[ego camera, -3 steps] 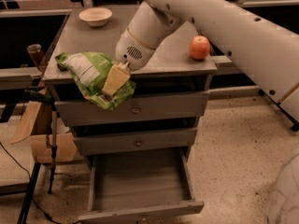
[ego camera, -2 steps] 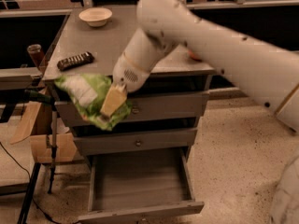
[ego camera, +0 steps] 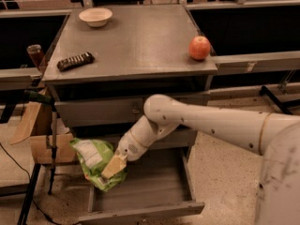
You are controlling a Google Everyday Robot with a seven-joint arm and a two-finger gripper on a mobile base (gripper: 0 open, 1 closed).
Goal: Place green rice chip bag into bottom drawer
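Note:
The green rice chip bag (ego camera: 95, 161) is light green and wrinkly with white patches. My gripper (ego camera: 114, 167) is shut on it and holds it in the air at the left front of the bottom drawer (ego camera: 140, 211). The bag hangs over the drawer's left edge, partly outside it. The bottom drawer is pulled open, a wide grey tray below the two shut upper drawers. My white arm reaches in from the right across the cabinet front.
On the cabinet top (ego camera: 140, 46) lie a dark remote-like bar (ego camera: 75, 61), a white bowl (ego camera: 95, 17) and a red apple (ego camera: 199, 48). A cardboard box (ego camera: 40, 135) and a dark stand (ego camera: 51, 149) sit left of the cabinet.
My arm has dropped from cabinet-top height to the level of the open bottom drawer, carrying the bag down with it. The remote-like bar and apple now show uncovered.

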